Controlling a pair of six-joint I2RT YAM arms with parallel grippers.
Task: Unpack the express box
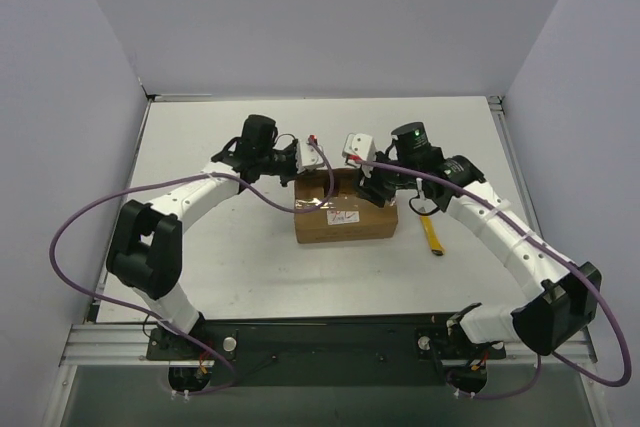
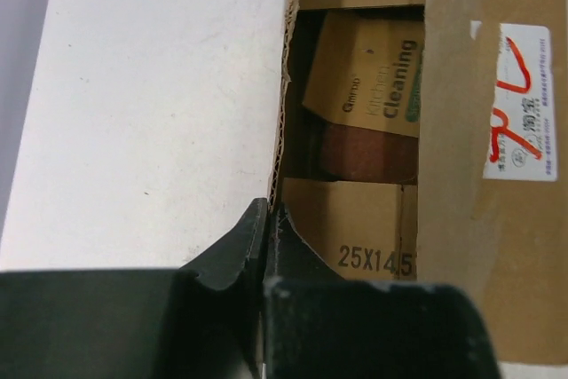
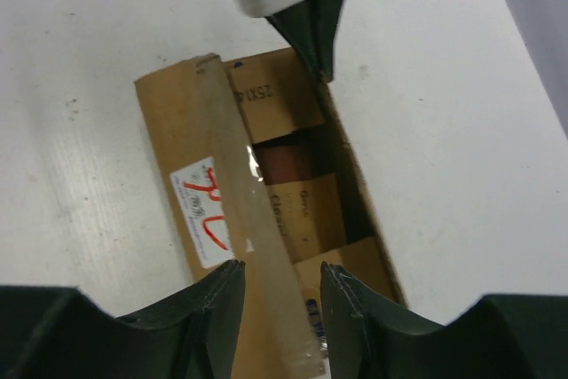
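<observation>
The express box (image 1: 345, 217) is a brown carton in the middle of the table, with a white label with red marks (image 2: 524, 104) and clear tape on its near flap. Its far half stands open. Inside lies a flat brown packet with a dark red band (image 2: 366, 86), which also shows in the right wrist view (image 3: 302, 206). My left gripper (image 2: 269, 219) is shut on the corrugated edge of the box at its far left side (image 1: 308, 171). My right gripper (image 3: 280, 286) is open and hovers over the taped flap (image 3: 253, 219) at the box's right end (image 1: 372, 189).
A small yellow utility knife (image 1: 433, 235) lies on the white table (image 1: 220, 247) just right of the box, under my right arm. Grey walls close the table on the left, back and right.
</observation>
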